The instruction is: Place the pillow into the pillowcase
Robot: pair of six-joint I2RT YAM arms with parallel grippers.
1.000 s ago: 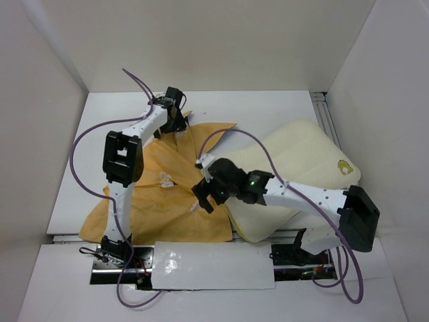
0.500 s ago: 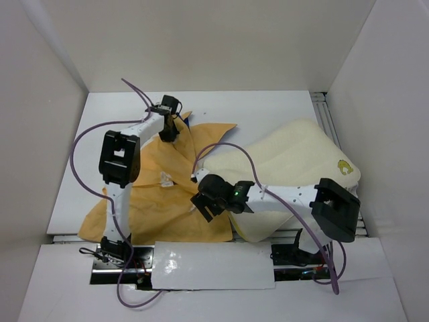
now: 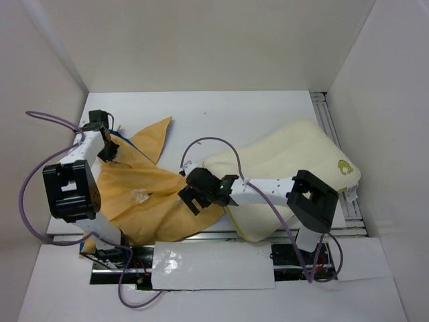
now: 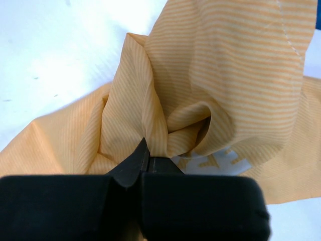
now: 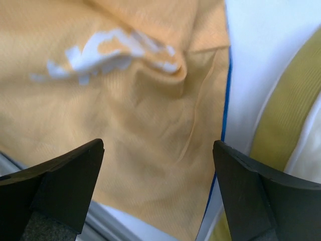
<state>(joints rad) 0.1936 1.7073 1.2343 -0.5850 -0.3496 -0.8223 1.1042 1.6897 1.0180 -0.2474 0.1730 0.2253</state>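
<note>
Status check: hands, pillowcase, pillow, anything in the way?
Copy: left hand shut on a pillowcase fold; right hand open over its edge beside the pillow; pillow not yet in; right arm reaches over pillow's near edge.

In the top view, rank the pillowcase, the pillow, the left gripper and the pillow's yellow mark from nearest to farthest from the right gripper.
1. pillowcase: directly beneath the open right gripper.
2. pillow: its edge lies just to the right.
3. left gripper: far left, shut on the pillowcase.
4. yellow mark: at the pillow's far right corner.
</note>
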